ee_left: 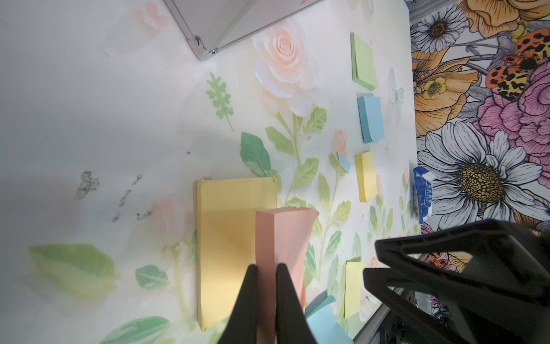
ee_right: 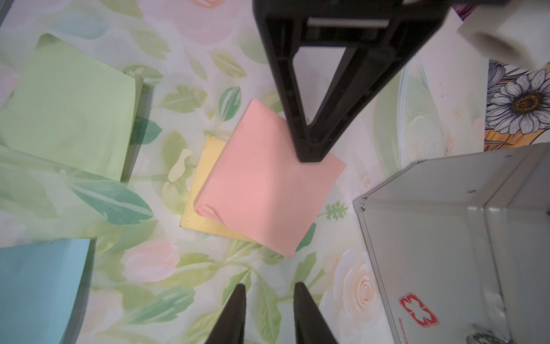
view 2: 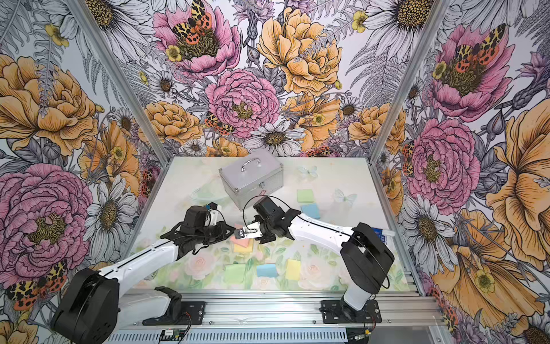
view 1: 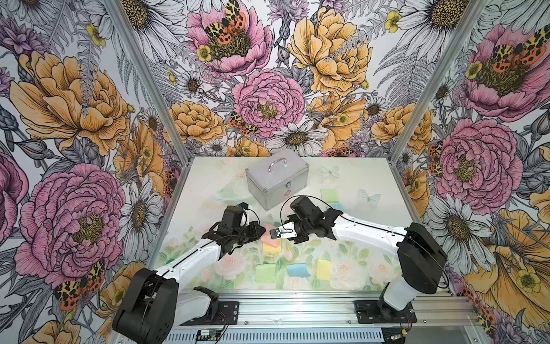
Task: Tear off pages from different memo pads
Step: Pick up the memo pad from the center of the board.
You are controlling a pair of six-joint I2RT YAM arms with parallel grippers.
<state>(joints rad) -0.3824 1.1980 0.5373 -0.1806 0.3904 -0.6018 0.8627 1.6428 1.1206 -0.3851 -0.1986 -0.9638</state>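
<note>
My left gripper (ee_left: 267, 266) is shut on the edge of the salmon-pink memo pad (ee_left: 285, 235), holding it tilted above a yellow memo pad. In the right wrist view the same pink pad (ee_right: 268, 184) shows one of the left gripper's fingers (ee_right: 312, 149) on its far corner. My right gripper (ee_right: 270, 284) hovers open just short of the pad with nothing between its fingers. In a top view both grippers meet mid-table, left (view 1: 262, 230) and right (view 1: 275, 235). Loose pages lie at the front: green (view 1: 265, 272), blue (view 1: 297, 269), yellow (view 1: 324, 268).
A silver metal case (view 1: 276, 177) stands at the back centre. Green (view 2: 305, 195) and blue (view 2: 310, 211) pads lie to the right, with a yellow pad (ee_left: 366, 175) in front of them. A blue-white tissue pack (view 2: 384, 233) lies near the right edge.
</note>
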